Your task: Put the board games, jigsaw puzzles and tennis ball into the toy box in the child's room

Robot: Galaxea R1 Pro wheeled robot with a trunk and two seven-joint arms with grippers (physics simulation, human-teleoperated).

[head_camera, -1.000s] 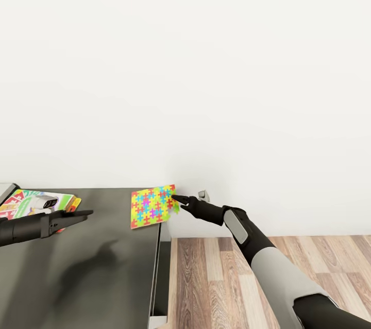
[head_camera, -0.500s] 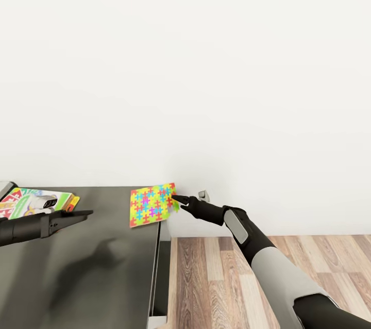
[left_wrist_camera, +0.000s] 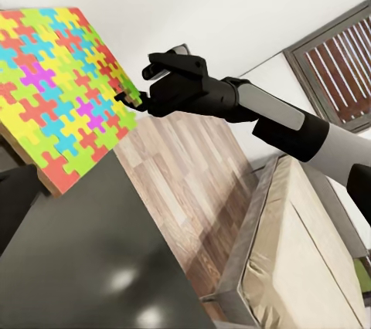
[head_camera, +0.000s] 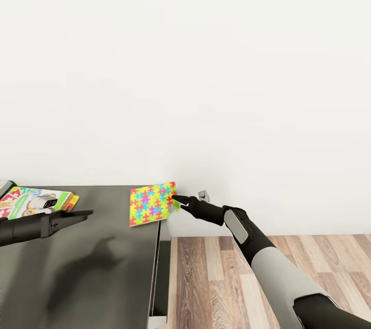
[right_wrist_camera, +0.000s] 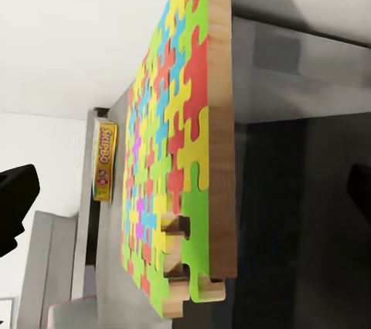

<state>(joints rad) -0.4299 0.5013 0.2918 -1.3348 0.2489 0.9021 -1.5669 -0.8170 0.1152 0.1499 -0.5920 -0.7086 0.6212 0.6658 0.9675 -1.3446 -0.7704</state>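
Observation:
A jigsaw puzzle of bright interlocking pieces on a wood backing lies at the far right corner of the dark grey table, overhanging its edge. My right gripper is open at the puzzle's right edge. In the right wrist view the puzzle is edge-on between the spread fingers. The left wrist view shows one right fingertip touching the puzzle. A SKIP-BO board game lies at the far left of the table. My left gripper hovers open over the table beside it, holding nothing.
A white wall runs just behind the table. Wood-plank floor lies to the right of the table's edge. In the left wrist view, the beige bed stands across the floor.
The whole picture has shifted up by a few pixels, so the camera moved slightly. Both arms and the puzzle keep their places.

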